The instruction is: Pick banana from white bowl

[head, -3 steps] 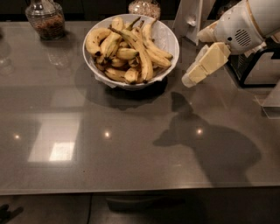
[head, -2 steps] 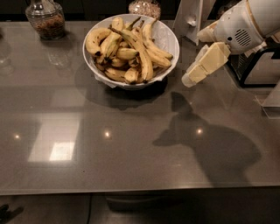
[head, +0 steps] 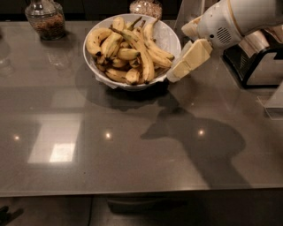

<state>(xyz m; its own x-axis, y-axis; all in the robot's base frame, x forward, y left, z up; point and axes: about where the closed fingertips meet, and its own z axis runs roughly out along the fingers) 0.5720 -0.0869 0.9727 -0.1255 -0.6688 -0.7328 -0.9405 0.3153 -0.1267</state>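
Glossy white bowl (head: 170,38); matt cream plastic end effector (head: 177,73) just beside it; polished reflective table (head: 132,172); glass jar (head: 44,18).

Grey table (head: 132,167) carries white bowl (head: 167,36), left jar (head: 44,18), rear jar (head: 146,8) behind bowl; end effector (head: 176,75) above table, right of bowl.

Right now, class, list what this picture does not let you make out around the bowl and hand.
Camera view:
- Hand, right of the white bowl: its arm runs off the right edge.
- Banana: underside buried in the pile.
- Left jar, middle jar: tops cut by upper edge.
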